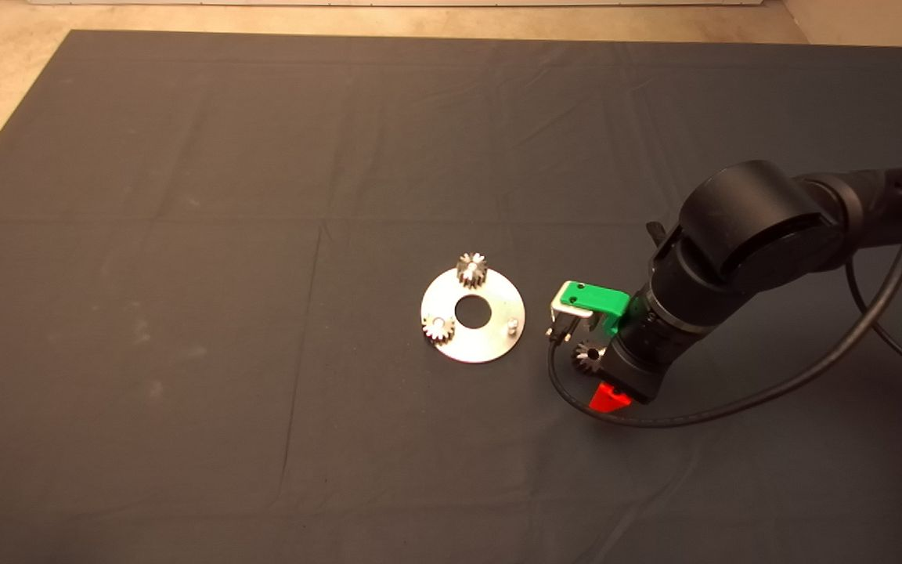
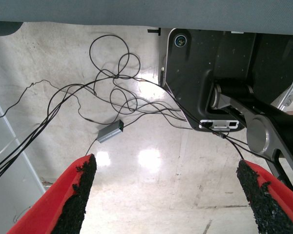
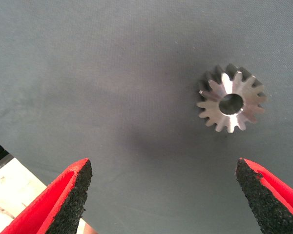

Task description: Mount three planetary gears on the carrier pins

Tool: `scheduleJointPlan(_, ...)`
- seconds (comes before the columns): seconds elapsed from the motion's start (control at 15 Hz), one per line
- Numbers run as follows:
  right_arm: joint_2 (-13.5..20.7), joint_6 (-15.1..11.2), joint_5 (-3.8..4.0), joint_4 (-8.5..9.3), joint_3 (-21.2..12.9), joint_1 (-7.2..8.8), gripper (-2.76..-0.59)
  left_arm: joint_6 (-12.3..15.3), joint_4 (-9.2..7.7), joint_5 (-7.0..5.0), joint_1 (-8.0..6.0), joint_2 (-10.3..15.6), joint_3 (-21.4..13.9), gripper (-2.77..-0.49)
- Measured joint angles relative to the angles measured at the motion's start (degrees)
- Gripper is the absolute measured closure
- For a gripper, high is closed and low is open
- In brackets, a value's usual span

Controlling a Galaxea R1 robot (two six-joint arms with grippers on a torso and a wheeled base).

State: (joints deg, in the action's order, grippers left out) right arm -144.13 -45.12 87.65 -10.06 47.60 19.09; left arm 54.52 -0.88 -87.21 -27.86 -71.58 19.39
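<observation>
In the head view a round silver plate (image 1: 473,315) lay near the middle of the dark mat (image 1: 263,196) covering the tabletop. Two planetary gears sat on carrier pins: one (image 1: 470,269) at the plate's far rim, another (image 1: 438,327) at its left rim. A third pin (image 1: 512,327) at the plate's right rim stood bare. The third gear (image 1: 588,355) lay flat on the mat to the right of the plate, just under the right end effector (image 1: 607,384), whose arm reached in from the right.

In the left wrist view the left end effector (image 2: 166,195) hung wide open and empty over a pale floor strewn with black cables (image 2: 112,92).

In the right wrist view the right end effector (image 3: 163,195) was wide open, holding nothing, above the mat with the loose gear (image 3: 230,104) apart from both fingers
</observation>
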Motion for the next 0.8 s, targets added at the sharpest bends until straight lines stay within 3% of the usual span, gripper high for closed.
scheduleJointPlan(0.47, 1.6, 2.6, 0.0, -1.29, 0.2, -0.22, -2.18, 0.0, 0.0, 0.0, 0.0, 0.0, 0.0, -2.04)
scheduleJointPlan(0.8, 2.1, 4.6, 0.02, -6.07, 1.6, -0.55, -2.18, 0.0, 0.0, 0.0, 0.0, 0.0, 0.0, -2.04)
